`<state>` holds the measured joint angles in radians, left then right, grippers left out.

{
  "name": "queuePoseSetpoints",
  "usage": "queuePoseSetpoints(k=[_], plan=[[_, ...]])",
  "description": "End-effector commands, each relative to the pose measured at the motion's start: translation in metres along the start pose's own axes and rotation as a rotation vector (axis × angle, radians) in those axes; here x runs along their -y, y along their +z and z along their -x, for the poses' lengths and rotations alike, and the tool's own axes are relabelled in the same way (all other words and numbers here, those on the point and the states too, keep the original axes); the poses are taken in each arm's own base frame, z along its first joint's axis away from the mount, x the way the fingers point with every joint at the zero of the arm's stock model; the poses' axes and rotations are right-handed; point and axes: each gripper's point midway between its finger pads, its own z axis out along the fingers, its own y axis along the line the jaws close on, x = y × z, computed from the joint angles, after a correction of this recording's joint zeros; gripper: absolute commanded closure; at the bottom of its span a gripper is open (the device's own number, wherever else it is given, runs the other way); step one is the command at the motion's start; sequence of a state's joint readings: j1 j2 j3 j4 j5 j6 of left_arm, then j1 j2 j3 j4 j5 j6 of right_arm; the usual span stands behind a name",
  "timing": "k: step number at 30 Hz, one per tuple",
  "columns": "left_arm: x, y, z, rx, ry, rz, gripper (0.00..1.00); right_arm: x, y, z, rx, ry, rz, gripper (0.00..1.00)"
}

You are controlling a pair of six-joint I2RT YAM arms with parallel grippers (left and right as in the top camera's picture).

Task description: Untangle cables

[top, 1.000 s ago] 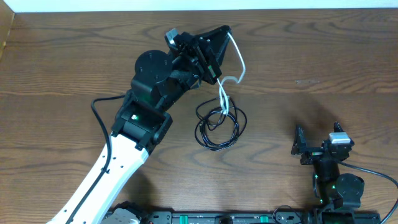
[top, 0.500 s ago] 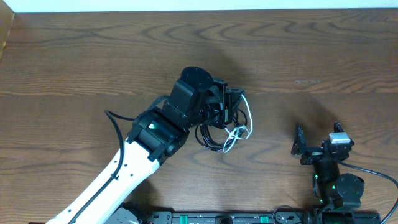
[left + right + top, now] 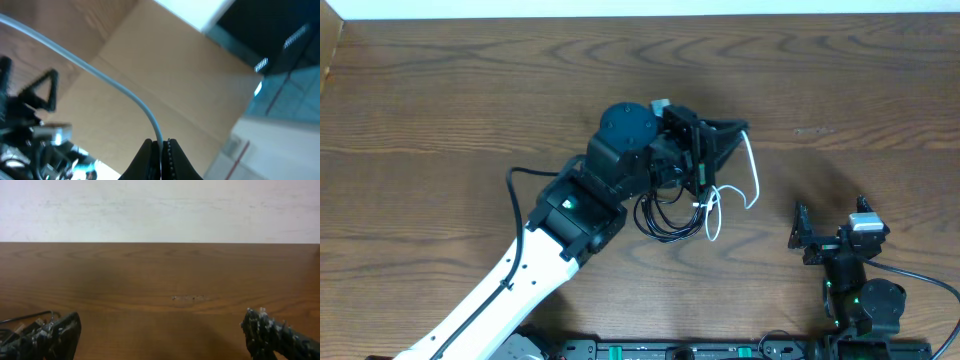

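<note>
My left gripper hovers right of the table's middle, shut on the white cable. That cable hangs from the jaws in a loop and runs back down to the black cables. These lie in a loose coil on the wood, partly under the left arm. In the left wrist view the white cable arcs from the upper left into the closed fingertips. My right gripper rests at the near right, open and holding nothing. Its two fingers stand wide apart over bare wood.
The wooden table stretches to a white wall at the back. A thick black cord trails off the left arm. The arm bases and a rail line the near edge.
My left gripper has swung from the back of the table down over the coil and off to the right, carrying the white cable with it. The right arm has not moved.
</note>
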<state>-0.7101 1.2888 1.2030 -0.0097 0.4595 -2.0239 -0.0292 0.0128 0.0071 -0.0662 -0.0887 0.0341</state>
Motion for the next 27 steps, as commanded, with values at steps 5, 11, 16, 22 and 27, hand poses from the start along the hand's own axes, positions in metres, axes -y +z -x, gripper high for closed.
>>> queuePoseSetpoints(k=[5, 11, 16, 22, 27], plan=[[0.053, -0.012, 0.006, 0.007, -0.005, -0.196, 0.93, 0.000, 0.000, -0.002, -0.005, 0.002, -0.003, 0.01], [0.064, -0.021, 0.035, 0.100, -0.022, -0.232, 0.93, 0.000, 0.000, -0.002, -0.005, 0.002, -0.003, 0.01], [0.053, -0.026, 0.065, 0.219, -0.069, -0.196, 0.93, 0.000, 0.000, -0.002, -0.005, 0.002, -0.003, 0.01], [0.044, -0.038, 0.099, 0.325, -0.118, -0.156, 0.93, 0.000, 0.000, -0.002, -0.005, 0.002, -0.003, 0.01], [0.074, -0.036, 0.063, 0.147, -0.038, -0.242, 0.92, 0.000, 0.000, -0.002, -0.005, 0.002, -0.003, 0.01]])
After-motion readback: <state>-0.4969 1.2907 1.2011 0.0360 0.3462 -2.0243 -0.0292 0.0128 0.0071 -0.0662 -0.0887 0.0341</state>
